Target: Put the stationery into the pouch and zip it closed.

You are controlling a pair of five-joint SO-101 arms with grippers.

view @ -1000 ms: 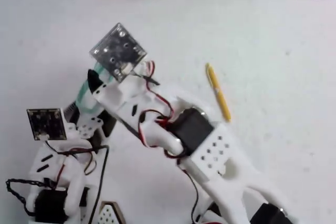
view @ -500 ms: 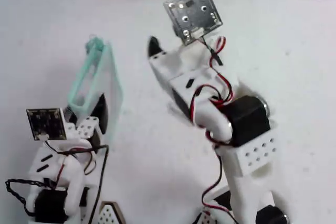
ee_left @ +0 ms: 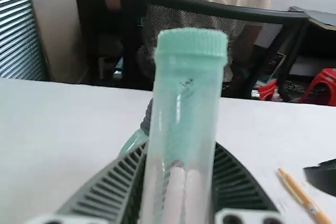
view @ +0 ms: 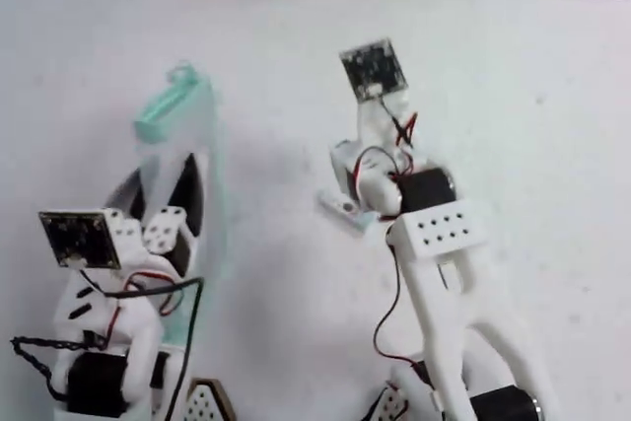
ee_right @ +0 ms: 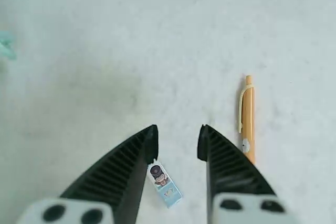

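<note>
Currently I am reading this job as barely under way. My left hand [ee_left: 182, 153] is gripping the clear plastic pouch with a mint-green zip strip [ee_left: 186, 103], jaws pressed tight against its two flat sides, the green end pointing away from the arm. In the high view the pouch is stretching out over the white tabletop [ee_right: 79, 51], and I cannot tell whether it is resting there or hanging just above. Low in the pouch, between the jaws, two pale rod-like shapes [ee_left: 178, 192] are showing through the plastic. They may be stationery already inside, but the plastic is blurring them too much for me to be sure.

My right hand [ee_right: 177, 129] is hanging nose-down over the tabletop with its jaws apart and nothing between them. The small white-and-blue wrapped eraser [ee_right: 164, 184] is lying flat on the surface directly in the gap below. The slim orange pen with a pale clip [ee_right: 248, 121] is lying just beside one jaw, outside the gap, touching neither the eraser nor the hand. Both items are sitting well apart from the pouch.

So I am judging that the eraser and pen are both waiting to be picked up and dropped in, and the zipping is not yet done. Whether the zip is standing open right now, I cannot tell.
</note>
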